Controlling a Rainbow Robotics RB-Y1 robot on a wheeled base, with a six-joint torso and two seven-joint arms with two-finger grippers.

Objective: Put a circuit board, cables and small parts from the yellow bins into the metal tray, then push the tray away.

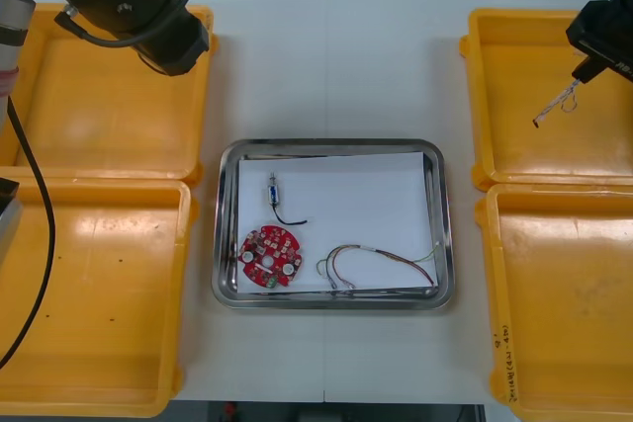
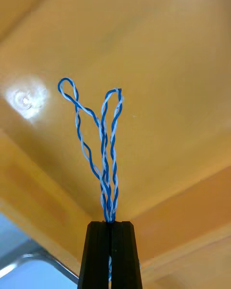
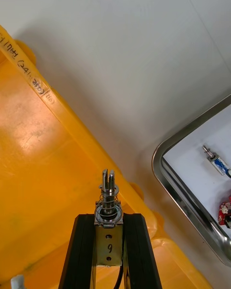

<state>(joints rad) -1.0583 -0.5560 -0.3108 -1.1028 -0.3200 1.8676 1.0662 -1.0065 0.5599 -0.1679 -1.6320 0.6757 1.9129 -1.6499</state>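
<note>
The right gripper (image 2: 110, 224) clamped a blue-white cable (image 2: 103, 139) above a right bin (image 1: 514, 145); the left gripper (image 3: 109, 219) pinched a small part (image 3: 109, 192) over a left bin (image 3: 43, 183). Each probably needed to clear its bin's rim, then lower onto bare tray (image 1: 226, 234) before release.

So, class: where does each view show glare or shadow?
Right wrist view: glare on the yellow bin behind the right gripper's blue and white cable; left wrist view: bin rim shadows the table beyond the left gripper's small metal part; front view: the metal tray rim shines.
</note>
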